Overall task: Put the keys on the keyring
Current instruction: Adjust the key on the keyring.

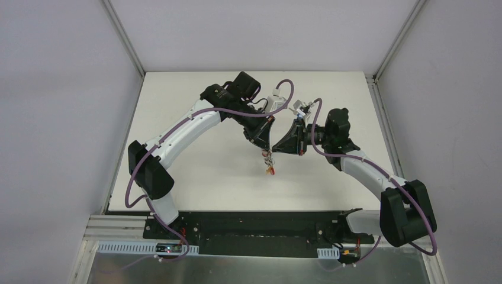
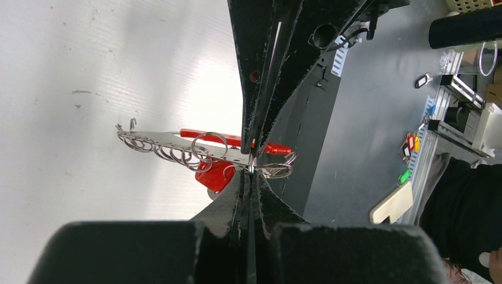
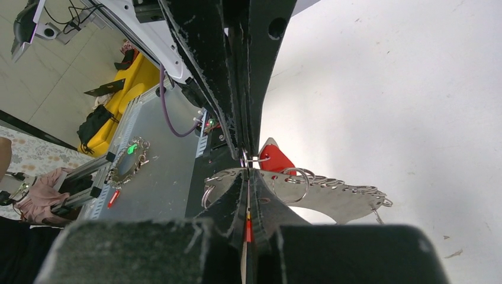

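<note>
Left fingers (image 2: 248,177) clamp key (image 2: 214,176), right fingers (image 3: 251,180) clamp keyring (image 3: 331,198) (midair) — risk: misaligned push, key slips onto counter (image 2: 89,59).

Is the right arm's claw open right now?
No, the right gripper is shut, its fingers pinching the keyring by its grey metal half.

A white bench (image 1: 195,171) stands inside an enclosure of plain pale grey wall panels (image 1: 59,89) on its left, far and right sides. The panels meet at the far corners behind slim aluminium posts (image 1: 122,32), all under soft, even light. A black mounting plate (image 1: 260,226) runs along the bench's near edge with a dull metal sheet (image 1: 254,269) below it, and the right wrist view shows a pale tiled floor (image 3: 53,65) with a yellow object (image 3: 133,74) standing on it.
</note>
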Available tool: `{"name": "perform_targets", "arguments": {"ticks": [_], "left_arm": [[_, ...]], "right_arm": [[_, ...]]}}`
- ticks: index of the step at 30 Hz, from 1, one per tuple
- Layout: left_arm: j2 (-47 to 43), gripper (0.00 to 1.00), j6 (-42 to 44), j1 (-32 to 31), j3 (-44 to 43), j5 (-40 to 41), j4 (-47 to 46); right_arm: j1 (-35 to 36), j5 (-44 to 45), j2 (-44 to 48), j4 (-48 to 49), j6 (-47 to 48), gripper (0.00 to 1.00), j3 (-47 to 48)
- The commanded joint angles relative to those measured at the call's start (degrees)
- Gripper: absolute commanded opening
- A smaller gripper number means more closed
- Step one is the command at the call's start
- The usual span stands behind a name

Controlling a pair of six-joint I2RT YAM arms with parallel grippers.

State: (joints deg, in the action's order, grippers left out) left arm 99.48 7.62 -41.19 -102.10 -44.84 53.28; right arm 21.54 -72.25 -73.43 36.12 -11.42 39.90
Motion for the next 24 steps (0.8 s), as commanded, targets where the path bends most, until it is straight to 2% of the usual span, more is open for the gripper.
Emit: {"name": "perform_targets", "arguments": {"ticks": [1, 4, 7, 11, 24], "left_arm": [[0.1, 0.00, -1.0, 0.1, -3.0, -2.1, -3.8], [-0.1, 0.00, 0.2, 0.1, -2.5, -2.0, -3.5], [-0.2, 0.00, 3.0, 0.1, -2.0, -2.7, -1.8], [-0.3, 0.00, 4.6, 0.0, -0.4, -5.4, -0.7], [0.9, 0.00, 5.4, -1.9, -1.0, -6.2, 2.0]], "right_arm": [[1.3, -1.5, 1.0, 1.1, 0.9, 0.00, 1.1], [1.3, -1.6, 1.1, 1.1, 0.9, 0.04, 1.3], [0.6, -1.3, 1.9, 1.1, 0.7, 0.15, 1.7], [-0.5, -1.2, 3.0, 1.1, -0.4, 0.22, 2.5], [-0.2, -1.2, 2.2, 3.5, -3.1, 0.24, 2.3]]}}
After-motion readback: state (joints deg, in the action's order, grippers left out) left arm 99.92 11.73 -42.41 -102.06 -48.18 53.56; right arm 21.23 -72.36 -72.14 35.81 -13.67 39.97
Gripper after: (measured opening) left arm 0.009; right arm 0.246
